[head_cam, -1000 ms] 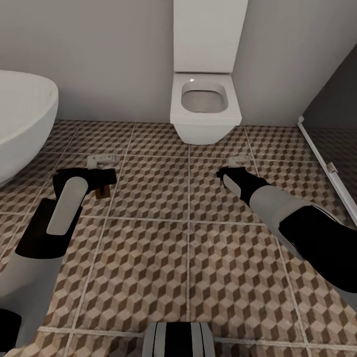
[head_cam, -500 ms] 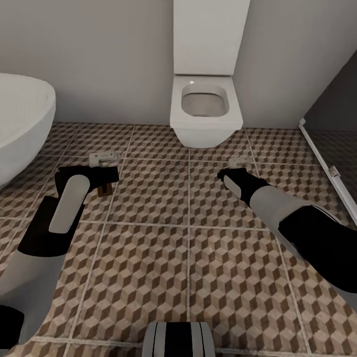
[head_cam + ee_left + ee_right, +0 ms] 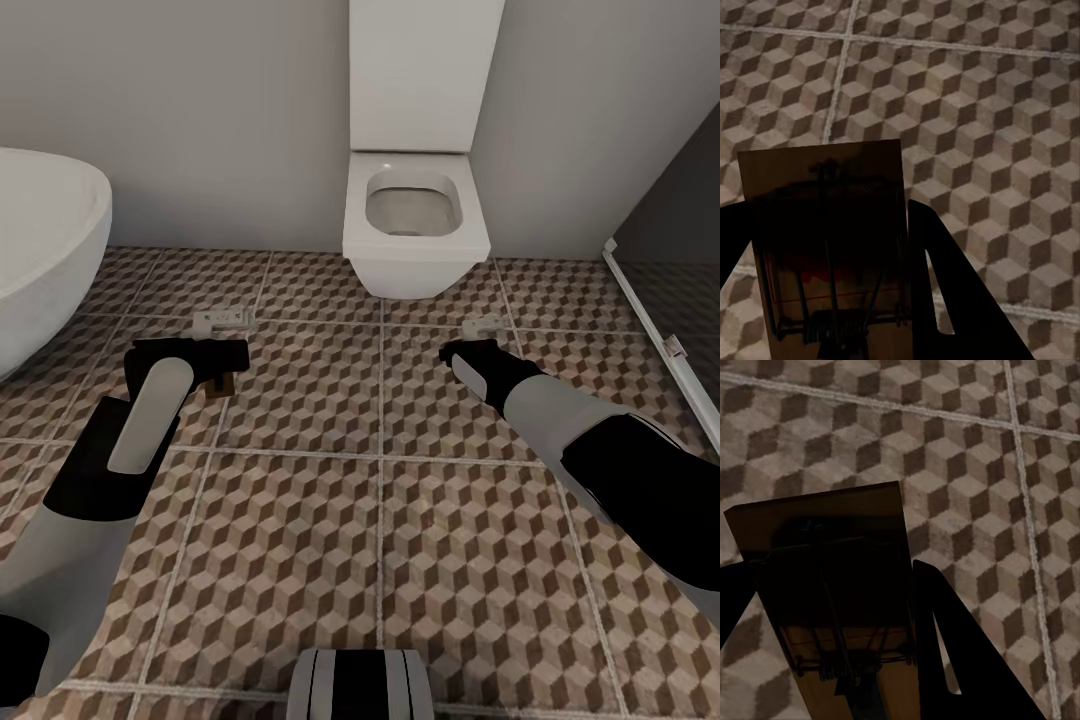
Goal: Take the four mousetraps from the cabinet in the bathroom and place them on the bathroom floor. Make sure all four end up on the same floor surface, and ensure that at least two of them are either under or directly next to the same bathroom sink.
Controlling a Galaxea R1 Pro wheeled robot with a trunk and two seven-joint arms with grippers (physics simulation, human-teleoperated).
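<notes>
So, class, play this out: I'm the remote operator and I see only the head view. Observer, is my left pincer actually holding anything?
Observer: Yes. In the left wrist view the left pincer is shut on the left mousetrap, a brown board with wire parts, held between the two fingers.
Operator: And my right one?
Observer: The right wrist view shows the right pincer shut on the right mousetrap, gripped the same way.
Operator: What lies beyond the boards?
Observer: The cube-patterned bathroom floor, with pale grout lines. I cannot tell whether either board touches it.
</notes>
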